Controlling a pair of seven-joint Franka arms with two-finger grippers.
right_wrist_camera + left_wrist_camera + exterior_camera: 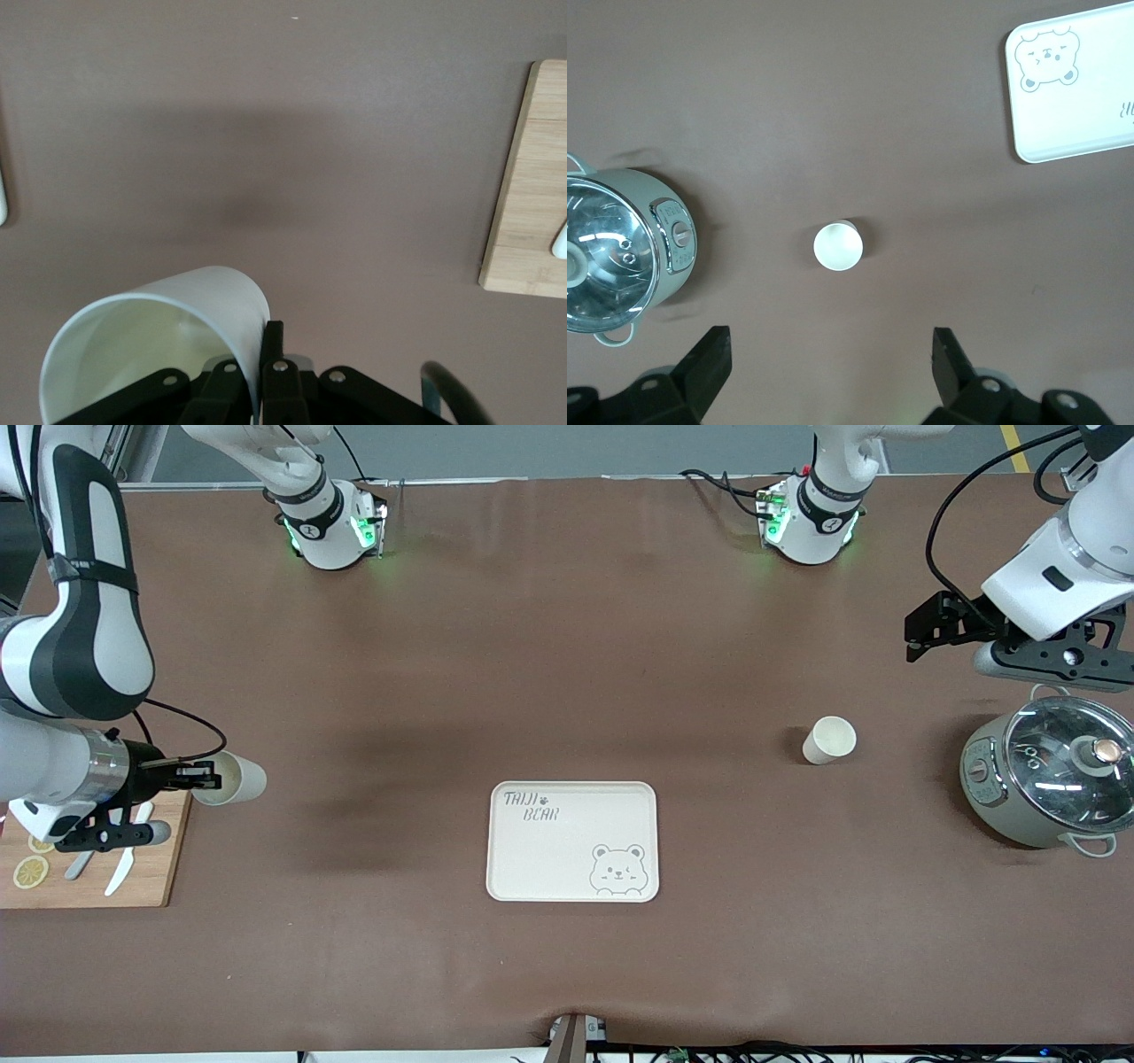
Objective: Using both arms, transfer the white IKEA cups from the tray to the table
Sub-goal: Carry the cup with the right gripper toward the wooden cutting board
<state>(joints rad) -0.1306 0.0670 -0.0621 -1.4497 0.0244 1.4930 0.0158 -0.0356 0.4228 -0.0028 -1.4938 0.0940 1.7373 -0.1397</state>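
One white cup (829, 740) stands upright on the brown table between the bear tray (549, 859) and the pot. It also shows in the left wrist view (837, 246). My left gripper (917, 638) hangs open and empty in the air over the table beside the pot; in the left wrist view (828, 354) its jaws stand wide apart, well above that cup. My right gripper (208, 779) is shut on the wall of the second white cup (239, 778) and holds it roughly upright beside the cutting board. The right wrist view shows the gripper (264, 354) pinching the cup's rim (151, 354).
A grey-green pot with a glass lid (1045, 779) stands at the left arm's end, also in the left wrist view (620, 257). A wooden cutting board (151, 868) with lemon slices and knives lies at the right arm's end, under the right wrist.
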